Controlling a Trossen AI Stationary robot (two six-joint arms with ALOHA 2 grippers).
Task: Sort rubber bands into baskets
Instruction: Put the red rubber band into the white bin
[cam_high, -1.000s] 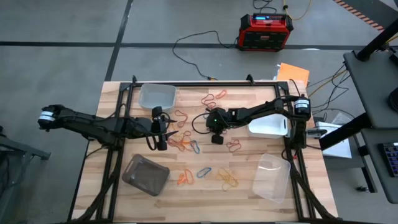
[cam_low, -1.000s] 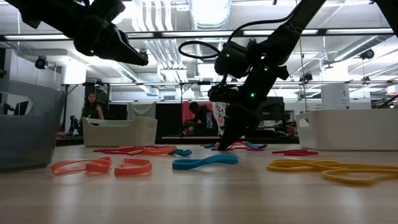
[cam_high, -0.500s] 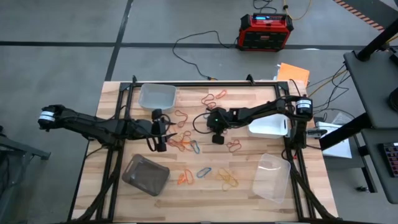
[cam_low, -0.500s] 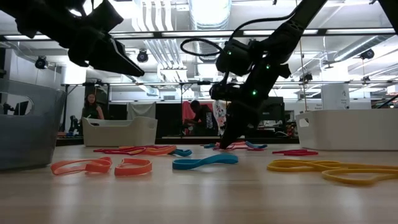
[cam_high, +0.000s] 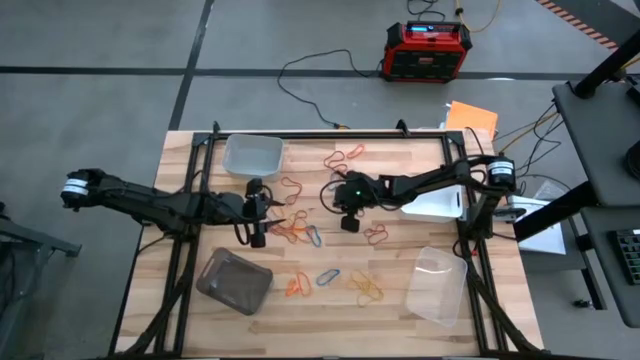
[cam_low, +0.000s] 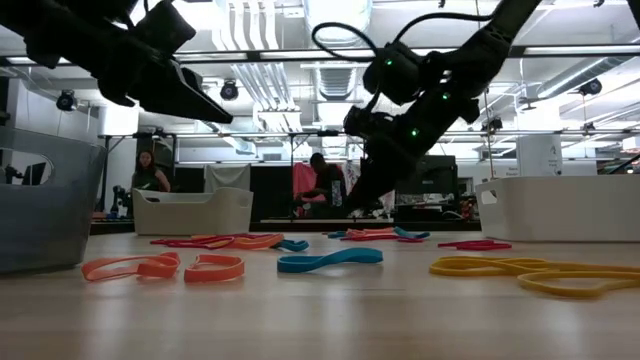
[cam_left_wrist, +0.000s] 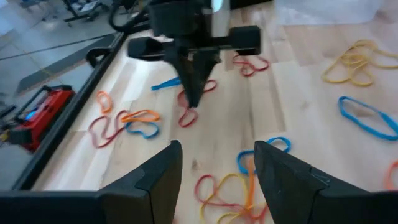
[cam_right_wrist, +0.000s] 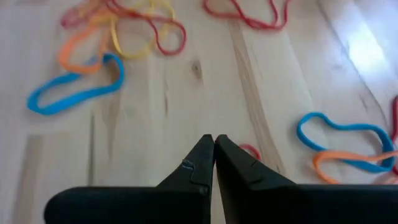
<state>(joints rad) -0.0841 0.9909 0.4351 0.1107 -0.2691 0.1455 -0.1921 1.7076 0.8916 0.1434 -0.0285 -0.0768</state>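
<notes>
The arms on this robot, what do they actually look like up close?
Both are slim, dark, jointed limbs. The left arm has a pale band at its outer end, the right arm a pale ring by its base, tiny green lights near its wrist and a black cable looping over it. The left gripper has broad black fingers; the right gripper narrows to a pointed black tip.

Bright overhead lighting; wrist views blurred, low view backlit.

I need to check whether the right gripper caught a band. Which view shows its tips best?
Right wrist: the right gripper sits low in the middle, shut, a red band peeking beside the tips. Left wrist shows it whole from afar; high and low only a dark shape.
</notes>
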